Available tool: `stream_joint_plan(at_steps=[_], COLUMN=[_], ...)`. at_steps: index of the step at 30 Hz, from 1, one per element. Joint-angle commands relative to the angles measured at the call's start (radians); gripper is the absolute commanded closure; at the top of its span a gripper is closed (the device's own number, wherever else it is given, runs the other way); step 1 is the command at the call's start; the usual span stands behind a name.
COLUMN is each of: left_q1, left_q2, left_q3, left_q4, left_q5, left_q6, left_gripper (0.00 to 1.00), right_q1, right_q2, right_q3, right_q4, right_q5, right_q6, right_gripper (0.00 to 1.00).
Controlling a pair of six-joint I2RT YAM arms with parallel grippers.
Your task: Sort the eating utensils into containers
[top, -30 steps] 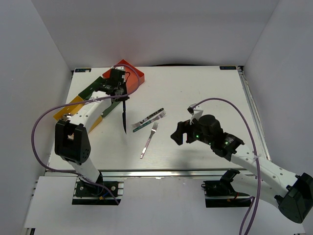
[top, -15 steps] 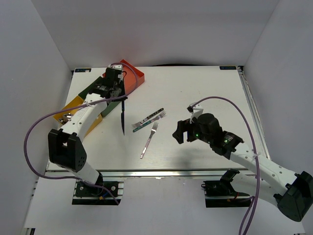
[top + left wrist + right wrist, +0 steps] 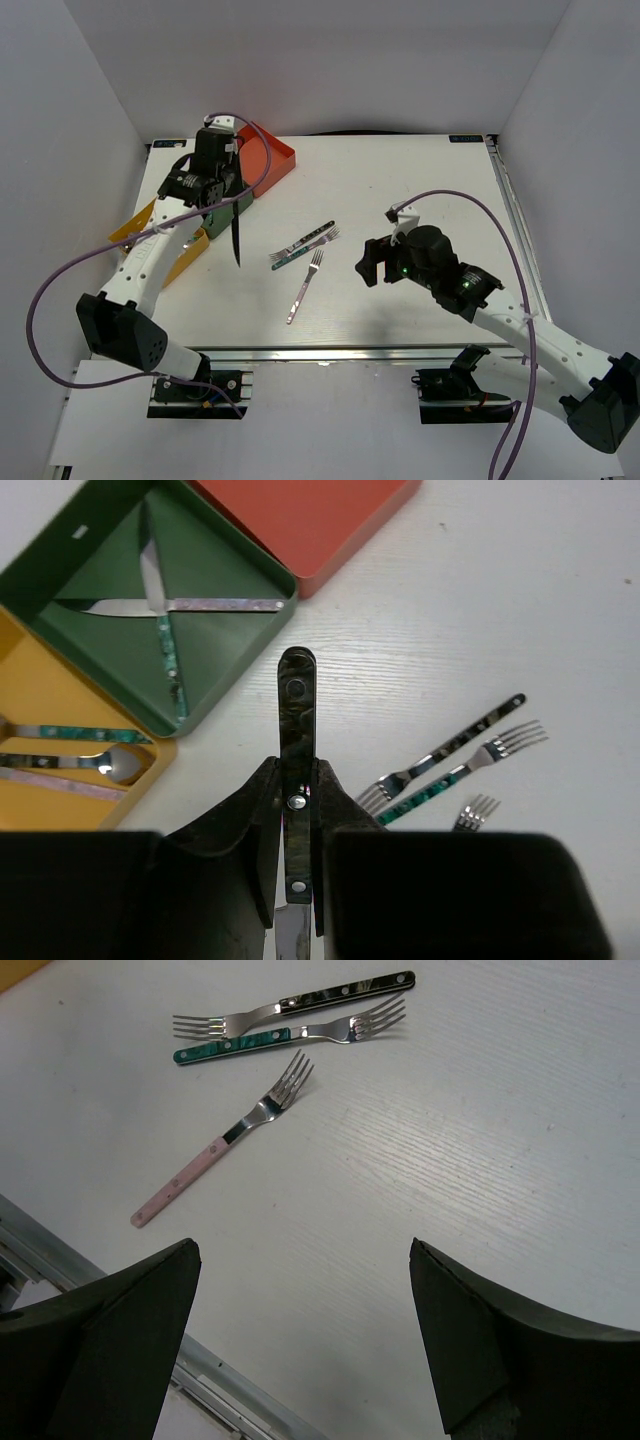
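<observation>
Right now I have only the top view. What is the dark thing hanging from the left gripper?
Observer: A dark-handled knife. The left wrist view shows rivets on the handle, and the left gripper is clamped on that handle.
Operator: What is in the green tray? The arm hides it from me.
Observer: The green tray has two crossed knives lying in it.
Operator: The lone fork looks plain silver to me.
Observer: In the right wrist view, that fork has a pink handle.
</observation>
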Motion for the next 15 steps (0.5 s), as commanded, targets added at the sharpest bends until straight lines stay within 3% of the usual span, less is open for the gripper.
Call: stream_joint_plan(at_steps=[1, 6, 15], left_q1=[0.0, 0.07, 0.169], left_q2=[0.005, 0.142, 0.398], left_q3=[0.065, 0.161, 0.292], left_q4=[-0.001, 0.08, 0.304], left_q5=[-0.138, -0.229, -0.232], left_q6=[0.038, 0.022, 0.126], left_gripper=[1.0, 1.0, 1.0], right_q1=[-0.003, -0.006, -0.006], right_q2=[-0.023, -0.026, -0.028], right_q3=[0.042, 0.025, -0.026], right_q4=[-0.005, 0.008, 0.067], right_q5=[0.03, 0.032, 0.006], right_q6=[-0.032, -0.039, -0.036], right_gripper=[0.11, 0.11, 0.11])
